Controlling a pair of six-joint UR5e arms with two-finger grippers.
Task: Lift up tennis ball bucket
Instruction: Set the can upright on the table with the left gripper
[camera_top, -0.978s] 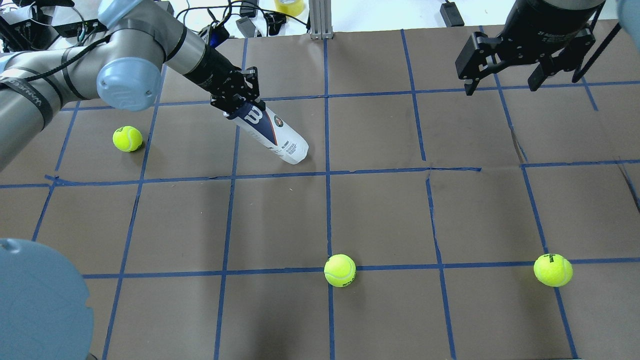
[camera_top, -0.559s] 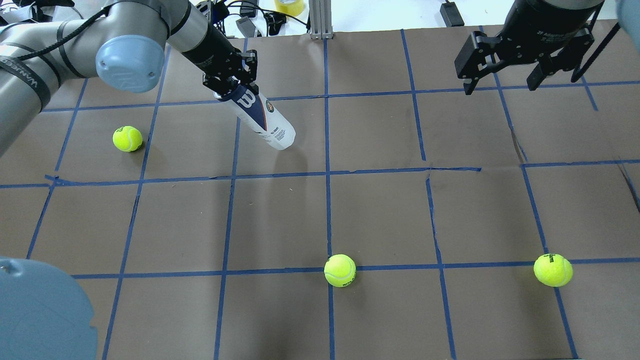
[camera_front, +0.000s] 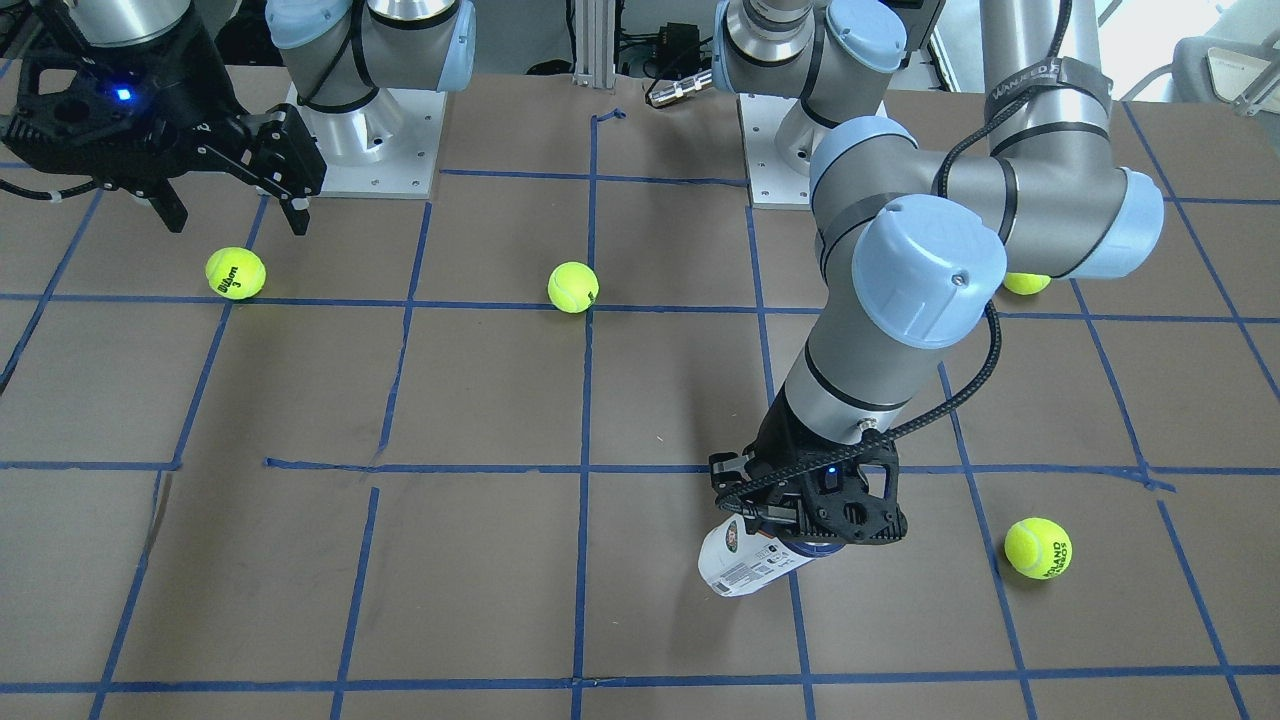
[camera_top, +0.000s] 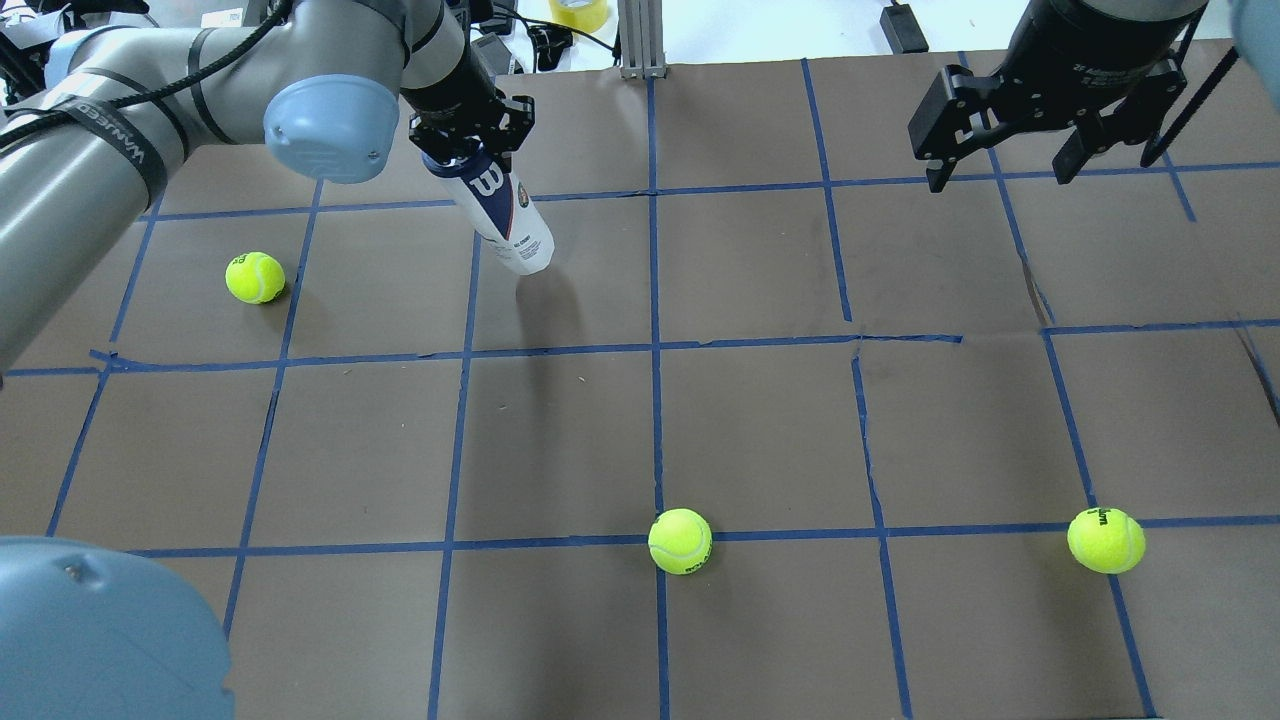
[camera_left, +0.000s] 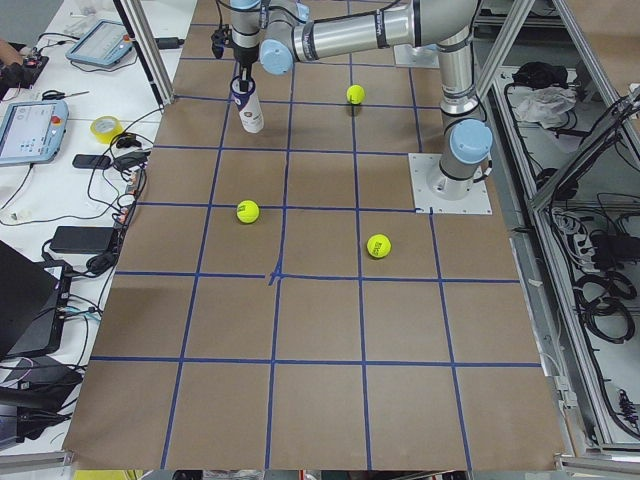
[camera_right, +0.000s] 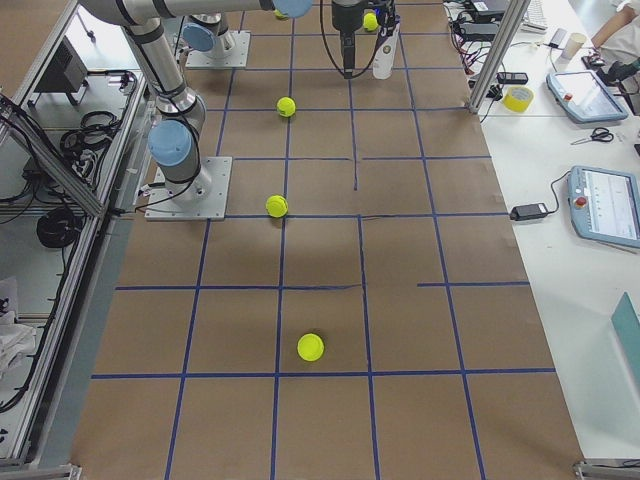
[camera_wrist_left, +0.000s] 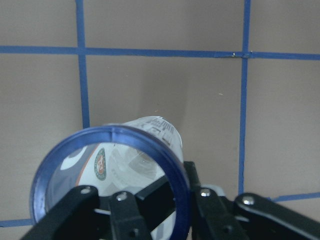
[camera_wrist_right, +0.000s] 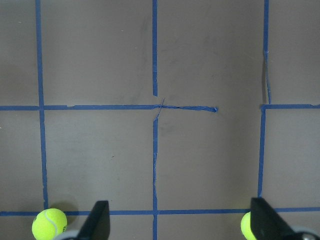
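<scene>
Clamping the tennis ball bucket (camera_top: 508, 218), left pincer (camera_top: 471, 152) partly hides it; right pincer (camera_top: 1001, 173) wide.

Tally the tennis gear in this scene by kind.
Tennis balls: 5
Tennis ball can: 1
Total: 6

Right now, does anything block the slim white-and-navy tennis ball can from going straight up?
Nothing visible does. The left gripper is shut on the dark blue rim of the slim white-and-navy tennis ball can; the nearest yellow-green tennis ball lies apart from it, and the open right gripper hangs far aside.
</scene>
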